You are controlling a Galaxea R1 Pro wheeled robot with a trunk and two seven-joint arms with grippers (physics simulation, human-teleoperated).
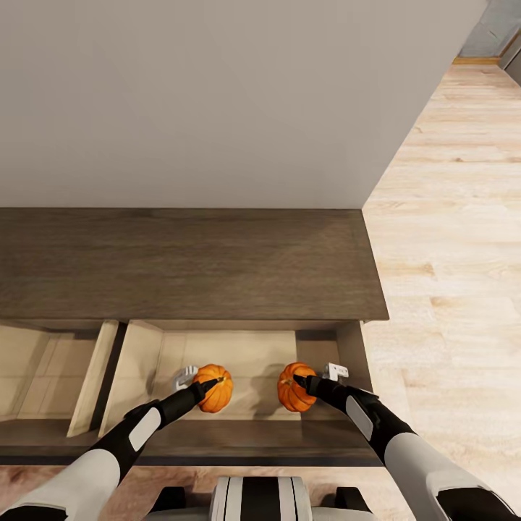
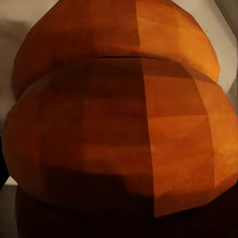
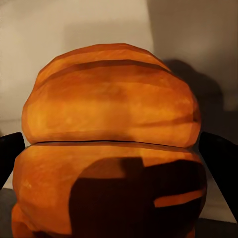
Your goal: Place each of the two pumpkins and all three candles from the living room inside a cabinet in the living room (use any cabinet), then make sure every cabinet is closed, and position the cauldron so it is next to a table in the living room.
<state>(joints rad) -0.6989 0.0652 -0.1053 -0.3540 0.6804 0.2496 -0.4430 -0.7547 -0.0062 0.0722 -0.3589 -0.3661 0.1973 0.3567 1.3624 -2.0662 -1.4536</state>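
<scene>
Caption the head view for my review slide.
Both arms hold a pumpkin each, left pumpkin and right pumpkin, inside the cabinet's open drawer.

A plain grey-white wall [image 1: 217, 94] rises straight ahead, and light plank wood flooring [image 1: 449, 275] runs off to the right toward a far doorway. Soft, even light falls across it all, with faint shadows.

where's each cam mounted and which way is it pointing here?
Head: high on the robot, looking down into the open dark-brown wood cabinet; both arms, left hand, right hand show.
Left wrist: on that arm, close on its round orange ribbed pumpkin.
Right wrist: same, on the other pumpkin; dark fingers flank it.
Shared: both pumpkins, also in the head view.
</scene>
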